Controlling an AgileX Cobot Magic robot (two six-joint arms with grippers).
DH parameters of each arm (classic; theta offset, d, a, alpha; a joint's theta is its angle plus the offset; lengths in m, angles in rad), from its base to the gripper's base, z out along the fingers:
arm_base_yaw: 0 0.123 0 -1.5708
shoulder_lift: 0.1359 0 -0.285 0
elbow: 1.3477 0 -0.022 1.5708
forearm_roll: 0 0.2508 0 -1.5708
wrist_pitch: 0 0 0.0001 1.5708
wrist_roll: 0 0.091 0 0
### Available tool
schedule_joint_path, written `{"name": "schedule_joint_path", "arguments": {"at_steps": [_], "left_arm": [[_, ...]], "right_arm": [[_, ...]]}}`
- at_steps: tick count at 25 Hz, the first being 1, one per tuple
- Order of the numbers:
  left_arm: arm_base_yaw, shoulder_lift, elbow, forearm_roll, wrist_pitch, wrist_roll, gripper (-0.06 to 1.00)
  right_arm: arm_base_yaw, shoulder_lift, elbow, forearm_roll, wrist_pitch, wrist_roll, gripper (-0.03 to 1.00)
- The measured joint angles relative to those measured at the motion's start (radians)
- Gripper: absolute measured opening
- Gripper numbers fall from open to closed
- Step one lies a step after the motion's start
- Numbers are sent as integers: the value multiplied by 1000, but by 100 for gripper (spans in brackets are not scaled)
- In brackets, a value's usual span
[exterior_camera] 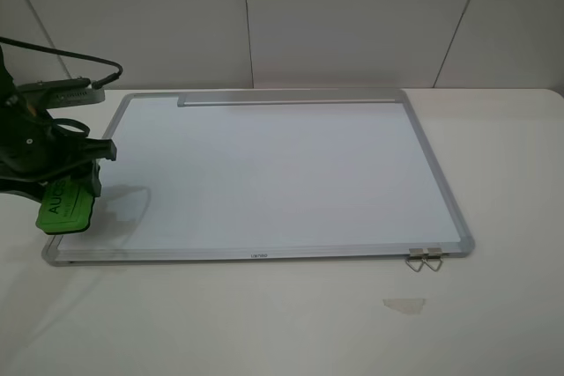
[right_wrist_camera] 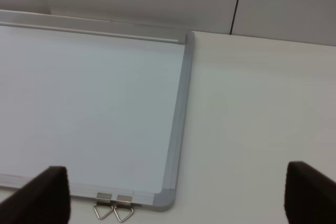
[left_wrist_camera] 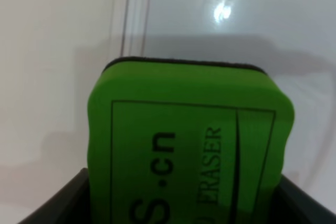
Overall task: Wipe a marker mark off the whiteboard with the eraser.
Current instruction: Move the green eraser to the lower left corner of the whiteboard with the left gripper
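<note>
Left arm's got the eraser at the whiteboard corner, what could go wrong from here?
The eraser, in the left end effector, sits over the near-left frame corner of the whiteboard; a sweep might catch the frame. No mark shows in these views, so it may wipe the wrong spot. The open right end effector isn't holding the board, which could slide.

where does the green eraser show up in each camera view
Exterior high: the eraser is at the far left, held in the left gripper, over the left side of the whiteboard near its front corner.
Left wrist: the eraser fills the foreground, between the gripper's dark fingers.
Right wrist: not in it.
Shared landmark: the whiteboard's silver frame, seen in all three views.
</note>
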Motion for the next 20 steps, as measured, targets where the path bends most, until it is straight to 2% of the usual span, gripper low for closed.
{"name": "schedule_joint_path", "arguments": {"at_steps": [3,9,15,20], "left_arm": [[31,0,0,3,2,20,60],[32,39,0,-14,-14,49,60],[32,159,2,-117,-49,136,60],[32,168,2,-154,-81,188,60]], "right_arm": [[0,0,0,0,0,0,82],[0,0,0,0,0,0,82],[0,0,0,0,0,0,82],[0,0,0,0,0,0,82]]}}
